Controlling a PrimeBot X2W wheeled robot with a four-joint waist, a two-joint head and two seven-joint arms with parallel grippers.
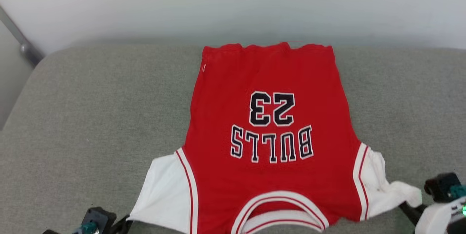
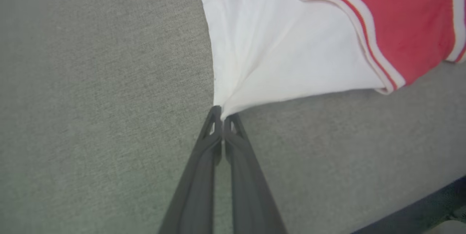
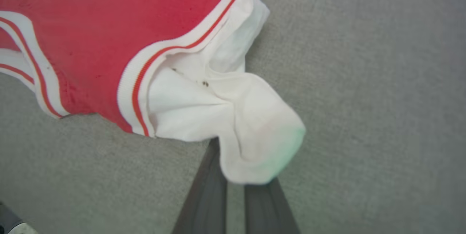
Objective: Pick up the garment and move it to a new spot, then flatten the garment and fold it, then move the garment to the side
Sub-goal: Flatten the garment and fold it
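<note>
The garment (image 1: 269,125), a red jersey with black "BULLS" lettering and a number, lies spread face up on the grey padded surface (image 1: 91,117), collar toward me. My left gripper (image 2: 222,114) is shut on the corner of the white left sleeve (image 2: 276,48), pulling it to a point; in the head view it sits at the lower left (image 1: 125,220). My right gripper (image 1: 403,205) is shut on the other white sleeve (image 3: 225,117), which bunches and drapes over the fingers (image 3: 205,197), hiding their tips.
A pale wall rises behind the padded surface, and a grey metal bar (image 1: 22,43) slants down at the far left. Bare grey cushion stretches left and right of the garment. The cushion's near edge (image 2: 418,208) shows dark in the left wrist view.
</note>
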